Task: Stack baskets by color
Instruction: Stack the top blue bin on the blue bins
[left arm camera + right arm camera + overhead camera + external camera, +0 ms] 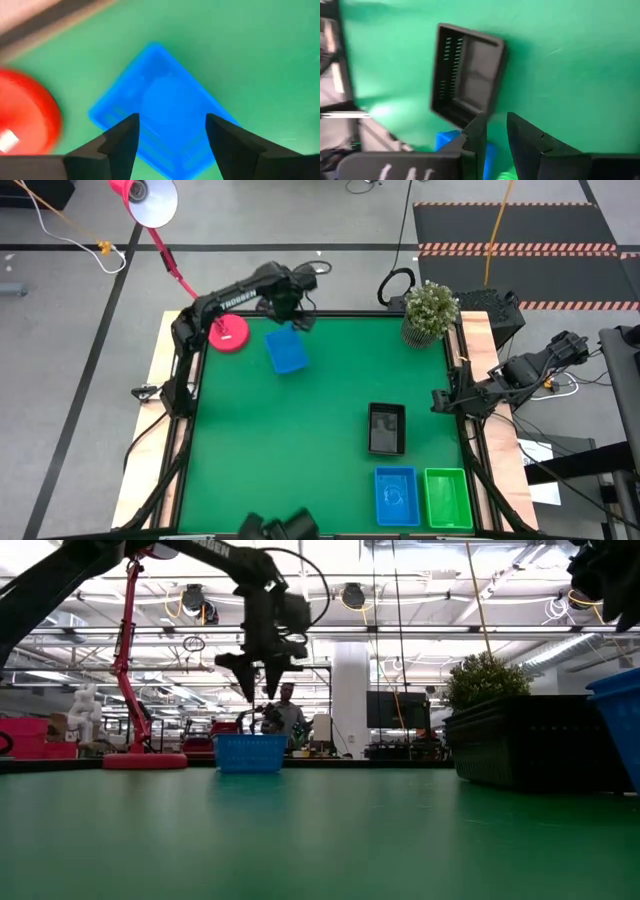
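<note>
Now: lone blue basket lies free

My left gripper (291, 313) hangs spread above the blue basket (287, 350), beside the lamp base (229, 335). Black basket (387, 428) mid-table. My right gripper (441, 400) waits, slightly parted, holding nothing.

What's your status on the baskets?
Left gripper open above lone blue basket. Right gripper empty at table edge. Lamp base beside that basket.

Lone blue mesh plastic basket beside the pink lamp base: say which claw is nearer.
Left. The left claw hangs open just above that blue basket; the right claw waits across the table.
</note>
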Robot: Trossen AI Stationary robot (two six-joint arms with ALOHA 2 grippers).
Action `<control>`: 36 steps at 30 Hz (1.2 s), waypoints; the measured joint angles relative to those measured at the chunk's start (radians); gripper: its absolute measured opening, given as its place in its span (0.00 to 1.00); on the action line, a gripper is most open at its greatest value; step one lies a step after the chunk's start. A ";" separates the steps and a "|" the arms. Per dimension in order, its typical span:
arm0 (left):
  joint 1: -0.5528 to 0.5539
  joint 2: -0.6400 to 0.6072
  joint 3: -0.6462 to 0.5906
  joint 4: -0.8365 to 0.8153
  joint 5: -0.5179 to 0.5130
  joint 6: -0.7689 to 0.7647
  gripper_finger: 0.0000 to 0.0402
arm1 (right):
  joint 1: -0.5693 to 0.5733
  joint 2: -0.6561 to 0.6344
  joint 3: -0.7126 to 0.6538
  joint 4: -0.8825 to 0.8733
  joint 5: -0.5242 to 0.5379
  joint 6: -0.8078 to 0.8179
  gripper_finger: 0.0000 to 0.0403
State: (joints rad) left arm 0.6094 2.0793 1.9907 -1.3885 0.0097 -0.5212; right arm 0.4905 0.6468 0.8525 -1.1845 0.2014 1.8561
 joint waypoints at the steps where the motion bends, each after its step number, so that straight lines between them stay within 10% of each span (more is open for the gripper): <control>1: 0.022 0.000 0.000 0.005 0.000 0.060 0.57 | 0.000 0.000 -0.011 0.032 -0.001 0.016 0.17; 16: 0.197 0.003 -0.079 0.051 0.045 0.703 0.39 | 0.000 0.034 -0.103 0.358 0.121 0.069 0.17; 25: 0.202 0.003 -0.248 -0.005 0.020 0.309 0.48 | 0.000 0.055 -0.103 0.415 0.216 0.070 0.17; 36: 0.191 0.002 -0.316 0.041 0.058 0.205 0.54 | 0.000 0.057 -0.103 0.432 0.214 0.069 0.17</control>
State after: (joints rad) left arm 0.8005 2.0811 1.6745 -1.3474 0.0678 -0.3163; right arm 0.4908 0.7036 0.7494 -0.7521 0.4156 1.9248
